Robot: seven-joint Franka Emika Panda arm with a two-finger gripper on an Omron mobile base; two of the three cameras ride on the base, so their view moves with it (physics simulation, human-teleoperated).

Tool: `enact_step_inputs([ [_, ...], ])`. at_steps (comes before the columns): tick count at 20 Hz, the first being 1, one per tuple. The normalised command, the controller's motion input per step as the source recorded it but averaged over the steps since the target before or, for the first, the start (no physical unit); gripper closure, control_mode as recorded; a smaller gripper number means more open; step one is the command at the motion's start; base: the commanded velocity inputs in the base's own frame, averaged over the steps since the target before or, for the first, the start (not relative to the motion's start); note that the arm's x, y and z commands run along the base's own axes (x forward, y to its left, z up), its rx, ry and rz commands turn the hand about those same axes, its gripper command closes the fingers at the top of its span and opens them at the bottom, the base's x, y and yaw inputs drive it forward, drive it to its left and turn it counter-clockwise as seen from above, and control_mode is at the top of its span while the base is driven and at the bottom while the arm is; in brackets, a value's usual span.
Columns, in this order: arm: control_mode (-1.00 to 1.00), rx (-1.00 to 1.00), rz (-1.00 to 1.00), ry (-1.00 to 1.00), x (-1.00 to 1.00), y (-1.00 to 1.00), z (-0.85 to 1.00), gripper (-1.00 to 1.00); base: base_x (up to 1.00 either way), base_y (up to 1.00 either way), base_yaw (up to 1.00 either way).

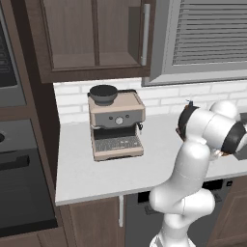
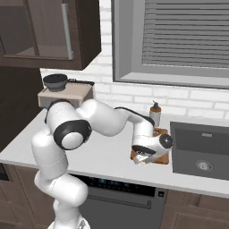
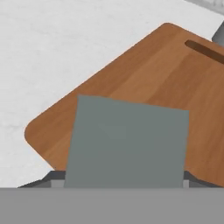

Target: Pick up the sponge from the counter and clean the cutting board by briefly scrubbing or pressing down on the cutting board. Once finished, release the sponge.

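The sponge (image 3: 127,144) shows its dark grey-green face in the hand view, held between the two finger tips. My gripper (image 2: 144,156) is shut on it and points down over the near left part of the cutting board (image 3: 144,74). The reddish-brown cutting board (image 2: 163,157) lies on the light counter (image 2: 103,150), just left of the sink. The hand covers most of the board in the right base view. Whether the sponge touches the wood cannot be told.
A dark sink basin (image 2: 201,150) is set into the counter right of the board. A soap bottle (image 2: 155,112) stands behind the board by the tiled wall. A beige coffee machine (image 1: 116,126) stands at the counter's left end, under wall cabinets.
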Motion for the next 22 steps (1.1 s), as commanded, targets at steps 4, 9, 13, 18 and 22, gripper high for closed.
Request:
enact_step_inputs([
  [4, -1.00, -0.01, 0.18, -0.02, -0.10, -0.72, -0.04, 1.00, 0.00, 0.00, 0.00],
  [9, -1.00, 0.00, 0.03, 0.00, 0.74, -0.53, 0.00, 1.00, 0.00, 0.00, 0.00],
  [13, -1.00, 0.00, 0.04, 0.02, 0.95, -0.24, 0.00, 1.00, 0.00, 0.00, 0.00],
  [18, -1.00, 0.00, 0.06, 0.00, 0.33, -0.16, -0.01, 1.00, 0.00, 0.00, 0.00],
  [22, -1.00, 0.00, 0.06, 0.00, 0.00, -0.22, -0.09, 1.00, 0.00, 0.00, 0.00],
])
